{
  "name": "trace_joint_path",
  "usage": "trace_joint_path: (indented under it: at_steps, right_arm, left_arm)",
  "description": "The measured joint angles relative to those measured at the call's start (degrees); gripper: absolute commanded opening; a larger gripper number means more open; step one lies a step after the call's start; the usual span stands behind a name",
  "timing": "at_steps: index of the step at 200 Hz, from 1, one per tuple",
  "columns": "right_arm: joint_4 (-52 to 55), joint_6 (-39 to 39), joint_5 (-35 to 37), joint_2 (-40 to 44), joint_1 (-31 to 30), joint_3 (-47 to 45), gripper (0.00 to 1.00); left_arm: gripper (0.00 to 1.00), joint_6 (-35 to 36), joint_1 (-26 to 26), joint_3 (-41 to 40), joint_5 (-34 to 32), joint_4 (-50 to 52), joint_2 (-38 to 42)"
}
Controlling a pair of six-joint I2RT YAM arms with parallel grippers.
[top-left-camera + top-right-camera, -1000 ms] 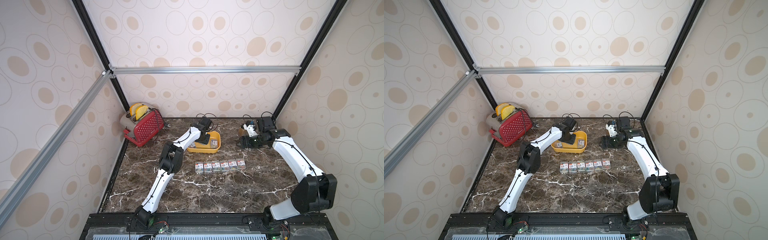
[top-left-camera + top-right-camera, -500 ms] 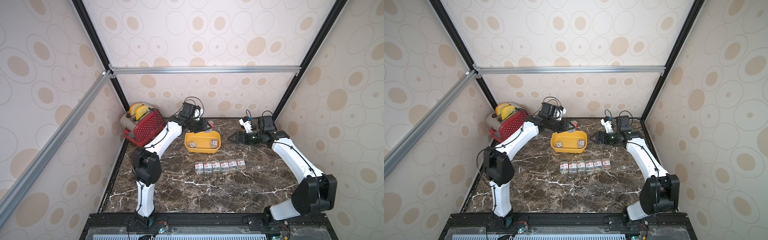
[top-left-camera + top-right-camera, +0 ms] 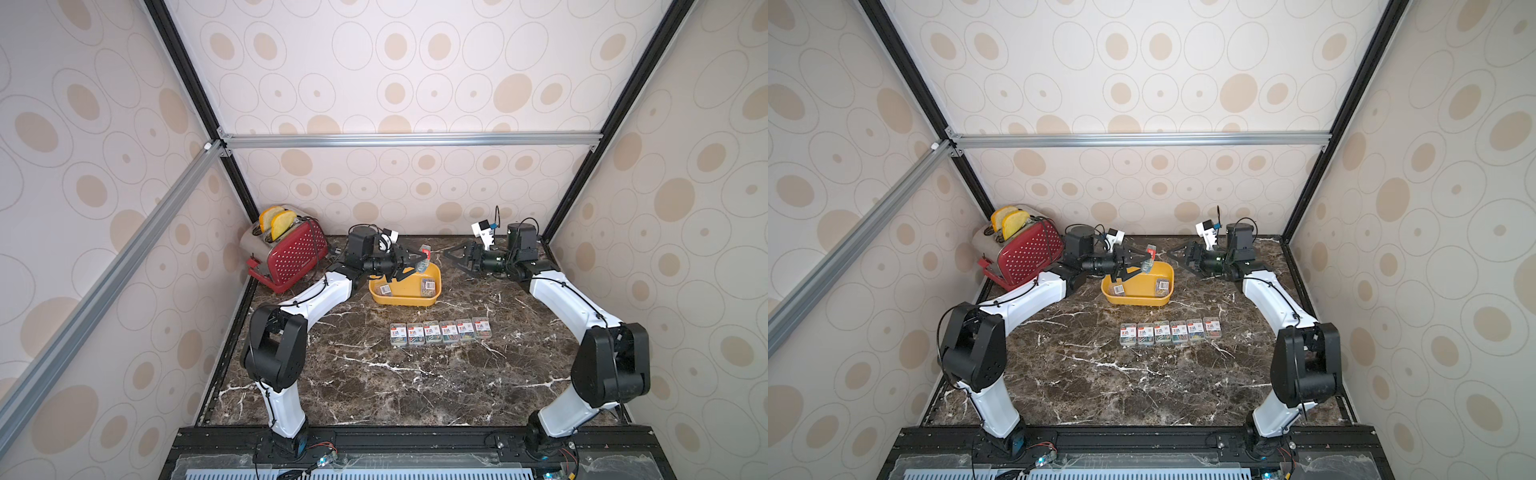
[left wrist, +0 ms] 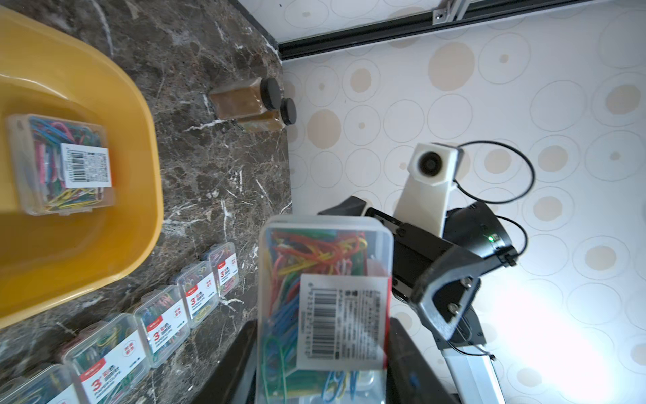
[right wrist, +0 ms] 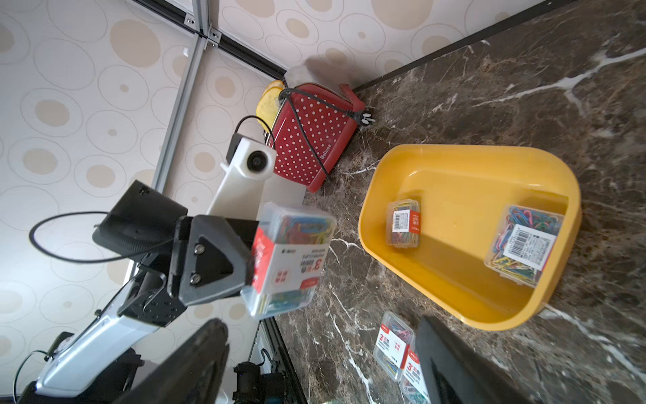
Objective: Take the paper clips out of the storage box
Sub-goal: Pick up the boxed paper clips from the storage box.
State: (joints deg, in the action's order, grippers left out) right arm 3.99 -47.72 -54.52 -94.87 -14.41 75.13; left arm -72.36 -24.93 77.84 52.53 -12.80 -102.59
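Observation:
My left gripper (image 3: 419, 262) (image 4: 320, 363) is shut on one clear box of paper clips (image 3: 424, 252) (image 4: 325, 297) (image 5: 290, 259), holding it in the air over the back edge of the yellow storage box (image 3: 405, 301) (image 3: 1138, 300) (image 5: 454, 164). Two more boxes of clips (image 5: 403, 222) (image 5: 524, 245) lie inside the tub. Several others stand in a row (image 3: 440, 331) (image 3: 1170, 331) on the marble in front of it. My right gripper (image 3: 451, 257) (image 5: 320, 349) faces the held box from the right, open and with nothing between its fingers.
A red dotted toaster (image 3: 286, 253) with its cord lying loose stands at the back left corner. Two brown black-capped jars (image 4: 248, 101) sit against the back wall behind my right arm. Patterned walls close in the table on three sides.
My left arm swung round and lifted a clip box out of the tub to above its back edge. My right gripper moved left toward it and opened wider.

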Motion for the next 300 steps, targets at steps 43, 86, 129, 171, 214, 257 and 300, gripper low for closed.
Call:
trace_joint_path:
  at_steps: [43,86,129,171,214,257,300]
  right_arm:
    - [-8.00,-8.02,-2.01,-4.20,-2.08,1.51,0.90]
    - [-14.73,-14.36,-2.80,-4.94,-1.62,1.90,0.87]
    - [-17.77,-17.55,-3.21,-4.63,-1.57,1.90,0.87]
    - [-20.00,-19.26,-3.26,-3.04,-1.53,1.90,0.88]
    - [-21.05,-19.54,-3.82,-1.44,-2.01,2.01,0.88]
    - [-20.98,-19.32,-3.89,-1.46,-2.99,2.08,0.82]
    - [-21.11,-20.20,-4.02,-1.57,-4.57,2.08,0.62]
  left_arm:
    - [0.42,-4.61,-1.29,-0.04,0.07,-7.19,1.01]
    - [0.41,-6.54,-1.62,-0.04,0.07,-9.75,1.01]
    - [0.40,-9.22,-1.66,-0.48,0.09,-13.29,1.01]
    - [0.39,-13.16,-1.88,-1.44,0.22,-18.43,0.63]
    - [0.38,-14.51,-2.95,-1.88,1.05,-19.56,0.59]
    - [0.38,-14.88,-3.54,-1.88,1.22,-19.74,0.57]
    - [0.38,-14.88,-3.58,-1.86,1.38,-20.17,0.26]
